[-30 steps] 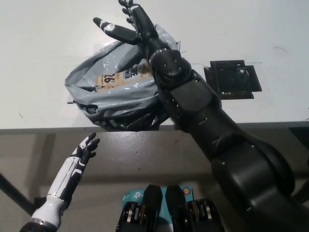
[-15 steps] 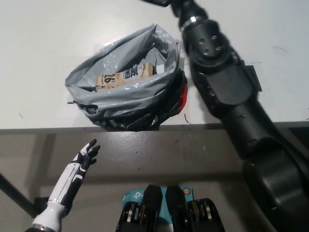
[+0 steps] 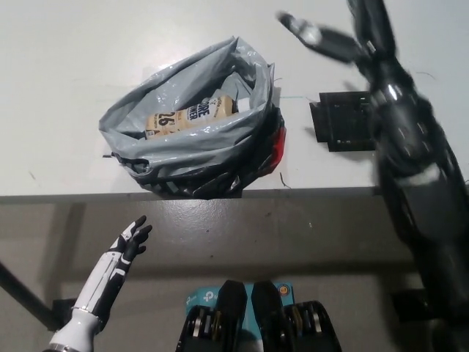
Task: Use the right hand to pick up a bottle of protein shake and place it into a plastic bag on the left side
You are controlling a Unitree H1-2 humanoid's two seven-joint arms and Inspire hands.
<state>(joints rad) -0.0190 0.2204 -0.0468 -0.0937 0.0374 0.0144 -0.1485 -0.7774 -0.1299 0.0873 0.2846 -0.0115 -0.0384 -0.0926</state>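
1. The right hand (image 3: 344, 37) has swung away from the plastic bag (image 3: 192, 136). A second ago it hovered over the bag's far rim; half a second ago it was leaving past the picture's top edge; now it is up at the upper right, over the bare worktop (image 3: 66, 66), well apart from the bag.
2. The right hand is blurred by motion, yet its fingers show spread apart, one reaching toward picture left. It holds nothing and touches nothing.
3. The black right arm runs down the right edge from the hand, passing over the right end of a black mounting plate (image 3: 344, 121) that lies flat on the worktop just beside the bag. That plate was largely hidden by the arm half a second ago and now shows most of its face.
4. The protein shake bottle (image 3: 189, 116) lies on its side inside the open grey bag, its printed label facing up. It sits where it did in both earlier frames.
5. The bag stands at the worktop's near edge, mouth gaping upward, a red patch (image 3: 279, 147) showing on its right side; the bag has not shifted.
6. The white left hand (image 3: 126, 246) rests below the worktop edge at lower left, fingers loosely apart, empty, and a little lower than a second ago.
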